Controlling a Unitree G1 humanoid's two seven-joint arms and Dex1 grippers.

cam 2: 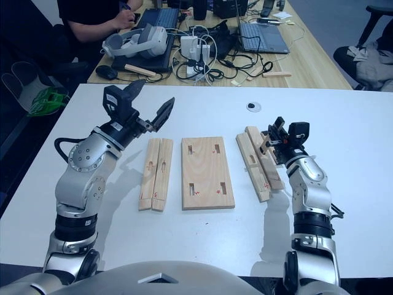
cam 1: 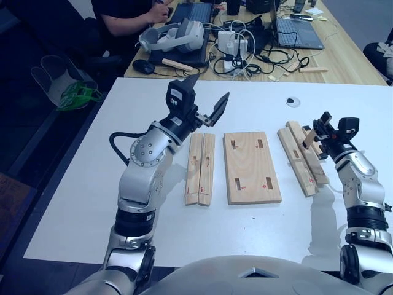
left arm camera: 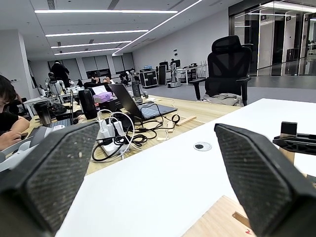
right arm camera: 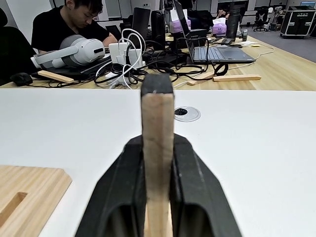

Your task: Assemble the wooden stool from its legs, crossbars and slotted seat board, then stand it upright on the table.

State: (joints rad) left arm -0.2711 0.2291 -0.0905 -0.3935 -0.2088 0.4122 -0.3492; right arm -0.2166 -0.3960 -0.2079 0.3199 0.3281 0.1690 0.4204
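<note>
**Desk** (cam 1: 110, 209): white, and carries all the stool parts listed below.

1. **Left claw** (cam 1: 212, 87): released and holding nothing. Its black fingers (left arm camera: 54, 182) are spread wide. It is raised above the desk, over the far end of the left legs.
2. **Left legs** (cam 1: 201, 169): two long wooden pieces lying flat, side by side and touching. Each has a slot in its upper face. There are red marks at the near ends. They lie just left of the seat board.
3. **Seat board** (cam 1: 252, 166): a rectangular pale wood board, flat at mid-desk between the two leg pairs and apart from both. Four slots are visible. There are red marks by the near slots.
4. **Right legs** (cam 1: 299, 158): two long wooden pieces lying flat, side by side, with the far ends angled leftward. They lie just right of the seat board.
5. **Crossbar** (right arm camera: 158, 123): a short wooden bar held upright in the right claw, over the right legs. Whether it touches them cannot be told.
6. **Right claw** (cam 1: 323, 129): clenched on the crossbar, one finger on each face, at the right edge of the right legs.
7. **Grommet** (cam 1: 293, 101): a round fitting set in the desk top, beyond the right legs.

**Far desk** (cam 1: 350, 64): wooden. It holds a mouse (cam 1: 143, 66), a headset (cam 1: 172, 35), cables (cam 1: 236, 52), a laptop (cam 1: 295, 31) and three loose wooden sticks (cam 1: 313, 69).
</note>
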